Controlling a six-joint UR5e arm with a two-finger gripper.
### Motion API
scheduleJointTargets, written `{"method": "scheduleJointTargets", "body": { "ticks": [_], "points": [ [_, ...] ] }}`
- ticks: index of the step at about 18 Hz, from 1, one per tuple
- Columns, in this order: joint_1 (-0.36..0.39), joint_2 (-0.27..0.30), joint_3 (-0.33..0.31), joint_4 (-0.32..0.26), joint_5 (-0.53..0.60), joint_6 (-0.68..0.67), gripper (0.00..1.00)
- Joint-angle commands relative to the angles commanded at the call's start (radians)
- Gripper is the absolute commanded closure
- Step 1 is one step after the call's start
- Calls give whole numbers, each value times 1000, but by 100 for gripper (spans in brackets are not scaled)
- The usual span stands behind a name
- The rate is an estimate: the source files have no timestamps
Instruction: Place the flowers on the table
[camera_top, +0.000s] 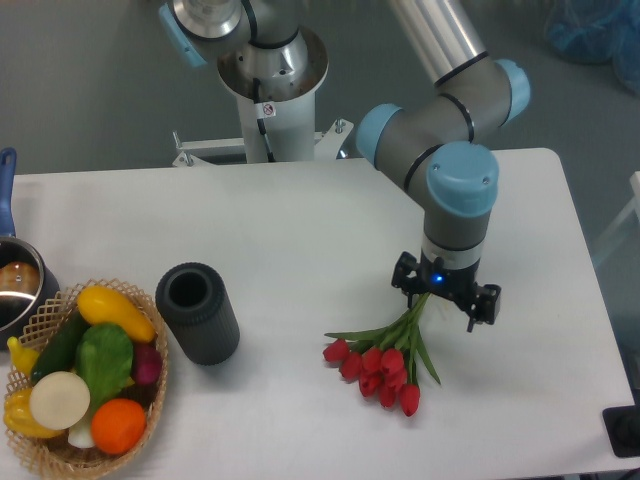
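Note:
The flowers (383, 368) are a bunch of red tulip buds with green stems and leaves. They lie low over the white table (300, 220), right of centre. The buds point toward the front edge and seem to touch the tabletop. The stems run up and to the right to beneath my gripper (443, 298), which points straight down above the stem ends. Its fingertips are in view below its own body. It is open above the stems.
A black ribbed cylinder vase (197, 312) lies left of the flowers. A wicker basket (152, 395) of toy fruit and vegetables sits at the front left. A pot (20, 280) stands at the left edge. The robot base (270, 90) is at the back.

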Motion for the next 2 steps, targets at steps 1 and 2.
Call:
{"method": "scheduleJointTargets", "body": {
  "ticks": [1, 2],
  "points": [
    [2, 2, 3, 0, 12, 11, 0],
    [0, 0, 2, 2, 18, 14, 0]
  ]
}}
